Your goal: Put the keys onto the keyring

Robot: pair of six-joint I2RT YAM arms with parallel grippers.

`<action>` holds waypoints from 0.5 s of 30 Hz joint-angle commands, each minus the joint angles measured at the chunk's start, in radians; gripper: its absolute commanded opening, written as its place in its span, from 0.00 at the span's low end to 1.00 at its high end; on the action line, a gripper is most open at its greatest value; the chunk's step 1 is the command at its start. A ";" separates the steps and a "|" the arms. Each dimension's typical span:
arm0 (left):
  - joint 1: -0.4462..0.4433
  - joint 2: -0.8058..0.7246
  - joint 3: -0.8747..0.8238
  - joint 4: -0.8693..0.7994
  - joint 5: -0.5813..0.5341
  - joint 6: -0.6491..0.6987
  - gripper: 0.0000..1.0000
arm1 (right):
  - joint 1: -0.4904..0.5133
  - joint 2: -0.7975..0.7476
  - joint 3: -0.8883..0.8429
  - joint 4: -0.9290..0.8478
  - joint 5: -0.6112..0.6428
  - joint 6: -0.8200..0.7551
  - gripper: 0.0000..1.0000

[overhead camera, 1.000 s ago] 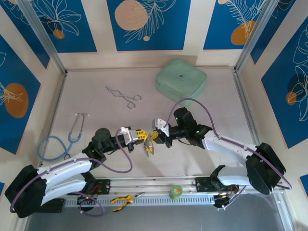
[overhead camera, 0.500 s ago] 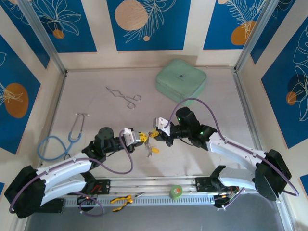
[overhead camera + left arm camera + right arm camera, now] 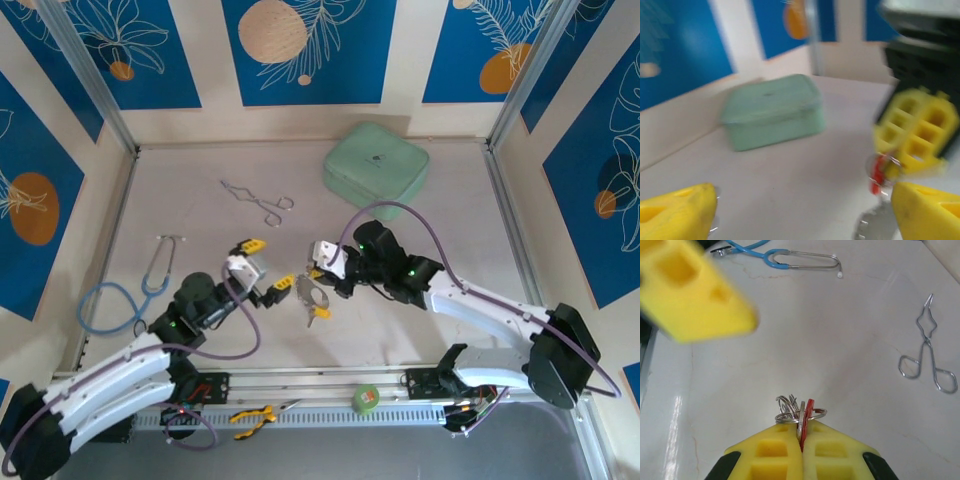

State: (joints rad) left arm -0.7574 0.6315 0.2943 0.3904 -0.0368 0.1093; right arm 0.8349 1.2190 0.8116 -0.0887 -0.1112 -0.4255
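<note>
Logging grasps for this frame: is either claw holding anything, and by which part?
The right claw pinches the keys at the red-tagged one, rings sticking out in front. The left claw is open, holding nothing.

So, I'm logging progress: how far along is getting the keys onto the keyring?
Done: the red-tagged key sits among ring coils, and a yellow-tagged key hangs with the bunch. In hand: the right gripper is shut on the red-tagged key; the left gripper is open beside it. Left: whether every key is threaded is unclear.

White arms [image 3: 480, 305], black joints [image 3: 560, 350], purple cables [image 3: 400, 206], green lights [image 3: 410, 270]
</note>
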 commanded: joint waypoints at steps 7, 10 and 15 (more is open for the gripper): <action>-0.002 -0.307 0.056 -0.385 -0.727 -0.216 0.96 | 0.101 0.287 0.234 0.254 -0.085 0.112 0.00; -0.002 -0.325 0.085 -0.403 -0.820 -0.233 0.95 | 0.110 0.372 0.279 0.310 -0.055 0.198 0.00; -0.001 -0.275 0.111 -0.363 -0.857 -0.224 0.95 | 0.078 0.445 0.281 0.286 0.036 0.227 0.00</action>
State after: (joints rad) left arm -0.7574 0.3305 0.3714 0.0330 -0.8032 -0.1001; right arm 0.9344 1.6455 1.0763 0.1719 -0.1276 -0.2512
